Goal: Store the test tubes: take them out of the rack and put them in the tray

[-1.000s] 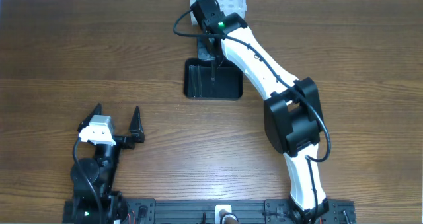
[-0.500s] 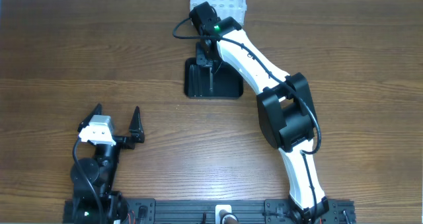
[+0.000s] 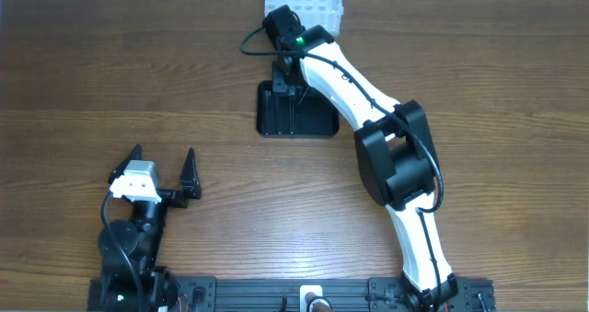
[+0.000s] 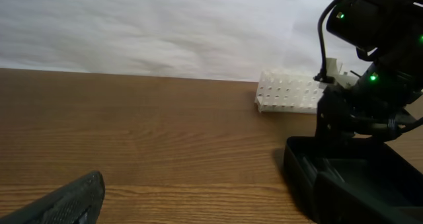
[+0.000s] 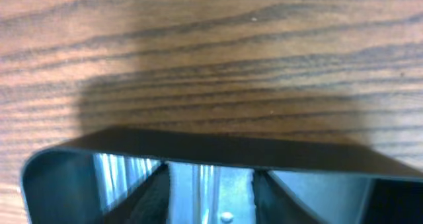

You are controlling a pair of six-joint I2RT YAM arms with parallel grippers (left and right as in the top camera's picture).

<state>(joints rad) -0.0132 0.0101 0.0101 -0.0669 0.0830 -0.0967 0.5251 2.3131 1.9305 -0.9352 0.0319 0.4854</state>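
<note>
Top view is showing the right gripper reaching down into the black tray, which is sitting just in front of the white rack at the far side of the worktop. Right wrist view is looking over the tray's wall. The fingers are opening inside it, apparently releasing a clear test tube between them. I am judging this as a tube being set down and let go.

Glassy streaks to one side are suggesting other tubes lying in the tray, so the job is looking partly done. Whether any tubes are waiting in the rack I cannot tell. Its holes are looking empty in the left wrist view, but the right arm is hiding part of it.

The left gripper is held up near its base, well apart from tray and rack, with its fingers spread wide and holding nothing.

The worktop is showing brown wood grain all over, and a pale wall is rising behind its far edge.
</note>
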